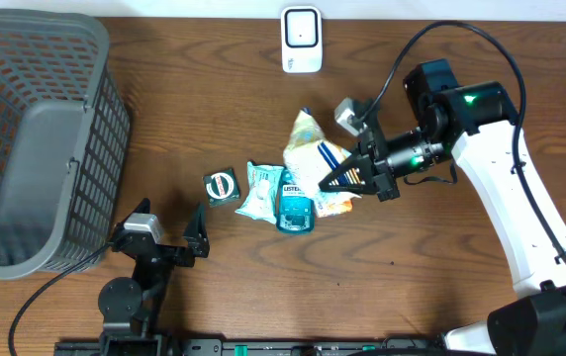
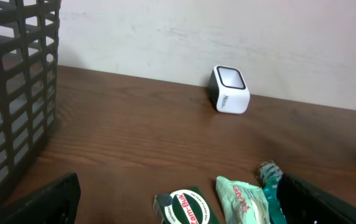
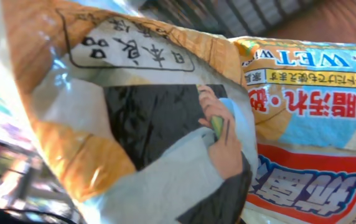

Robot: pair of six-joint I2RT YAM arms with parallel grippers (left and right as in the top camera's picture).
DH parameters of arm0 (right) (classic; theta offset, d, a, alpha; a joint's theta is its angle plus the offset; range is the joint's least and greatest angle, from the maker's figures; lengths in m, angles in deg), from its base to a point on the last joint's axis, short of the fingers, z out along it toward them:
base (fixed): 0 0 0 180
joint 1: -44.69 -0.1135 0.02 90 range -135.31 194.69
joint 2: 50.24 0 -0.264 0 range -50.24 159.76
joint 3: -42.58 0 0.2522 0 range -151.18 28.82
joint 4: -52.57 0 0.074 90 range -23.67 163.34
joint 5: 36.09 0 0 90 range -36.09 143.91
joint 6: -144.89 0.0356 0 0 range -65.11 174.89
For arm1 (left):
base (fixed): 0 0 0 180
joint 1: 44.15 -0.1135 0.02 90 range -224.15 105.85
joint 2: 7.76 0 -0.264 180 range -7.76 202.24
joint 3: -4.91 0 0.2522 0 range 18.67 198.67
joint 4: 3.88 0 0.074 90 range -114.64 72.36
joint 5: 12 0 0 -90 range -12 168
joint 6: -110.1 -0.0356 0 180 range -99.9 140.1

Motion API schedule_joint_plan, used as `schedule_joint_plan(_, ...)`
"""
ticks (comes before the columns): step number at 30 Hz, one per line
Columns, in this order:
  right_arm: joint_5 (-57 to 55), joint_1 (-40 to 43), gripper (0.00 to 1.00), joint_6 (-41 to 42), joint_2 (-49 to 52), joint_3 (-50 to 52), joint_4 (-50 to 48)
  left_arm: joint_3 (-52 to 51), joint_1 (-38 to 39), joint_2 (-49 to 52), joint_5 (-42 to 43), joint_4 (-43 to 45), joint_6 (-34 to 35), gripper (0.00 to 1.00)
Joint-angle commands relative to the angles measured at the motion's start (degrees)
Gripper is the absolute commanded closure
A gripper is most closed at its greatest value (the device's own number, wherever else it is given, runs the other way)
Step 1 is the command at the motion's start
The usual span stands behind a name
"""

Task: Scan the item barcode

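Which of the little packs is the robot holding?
The orange-and-white pack: the right fingers are shut on it. The green box, teal packet and blue bottle lie untouched.

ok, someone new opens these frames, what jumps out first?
The right hand, closed on what looks like the edge of an orange-and-white packet mid-table; that packet fills the right wrist view. Next comes the big grey basket at the table's left edge, then the small white scanner standing alone at the far side.
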Motion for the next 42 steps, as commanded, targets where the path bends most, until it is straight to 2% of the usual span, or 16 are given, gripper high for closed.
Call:
schedule_joint_plan(1,16.48,0.17,0.90,5.66,-0.37,0.13,0.09,-0.96,-0.24,-0.37,0.70,-1.92,-0.57,0.02)
schedule_joint_plan(3,15.15,0.17,0.89,5.79,-0.35,0.13,-0.57,-0.96,-0.24,-0.37,0.70,-1.92,-0.57,0.02)
schedule_joint_plan(4,12.07,0.17,0.98,4.72,-0.33,0.13,-1.55,-0.96,-0.24,-0.37,0.70,-1.92,-0.57,0.02)
schedule_joint_plan(6,2.73,-0.63,0.99,2.99,-0.24,0.20,-3.13,-0.96,-0.24,-0.37,0.70,-1.92,-0.57,0.02)
schedule_joint_plan(8,-1.73,-2.47,0.99,1.20,0.02,0.70,-3.67,-0.96,-0.24,-0.37,0.70,-1.95,-0.57,0.02)
schedule_joint_plan(12,4.39,-6.47,0.99,0.83,0.85,2.84,-6.29,-0.96,-0.24,-0.37,0.70,-1.92,-0.57,0.02)
schedule_joint_plan(15,11.85,-9.92,0.99,2.01,2.03,7.58,-13.11,-0.96,-0.24,-0.37,0.70,-1.92,-0.57,0.03)
schedule_joint_plan(17,12.37,-11.45,0.99,7.74,3.63,10.62,-19.89,-0.96,-0.24,-0.37,0.68,-1.92,-0.57,0.02)
schedule_joint_plan(22,12.52,-12.04,0.99,40.02,12.11,15.10,-42.84,-0.96,-0.24,-0.37,0.68,-1.92,-0.57,0.02)
schedule_joint_plan(25,11.52,-10.56,0.99,48.68,16.90,15.10,-48.96,-0.96,-0.24,-0.37,0.70,-1.92,-0.57,0.02)
schedule_joint_plan(27,6.45,-8.63,0.99,51.87,18.67,15.10,-48.72,-0.96,-0.24,-0.37,0.68,-1.92,-0.57,0.02)
schedule_joint_plan(30,-3.72,-4.70,0.99,52.30,18.95,15.10,-43.58,-0.96,-0.24,-0.37,0.70,-1.92,-0.57,0.02)
schedule_joint_plan(35,-9.64,2.51,0.99,50.25,18.93,15.10,-36.70,-0.96,-0.24,-0.37,0.70,-1.92,-0.57,0.02)
schedule_joint_plan(39,-28.94,8.63,0.99,50.86,18.93,15.10,-33.88,-0.96,-0.24,-0.37,0.70,-1.95,-0.57,0.02)
schedule_joint_plan(42,-34.75,10.40,0.99,50.99,18.93,15.10,-33.31,-0.96,-0.24,-0.37,0.70,-1.95,-0.57,0.02)
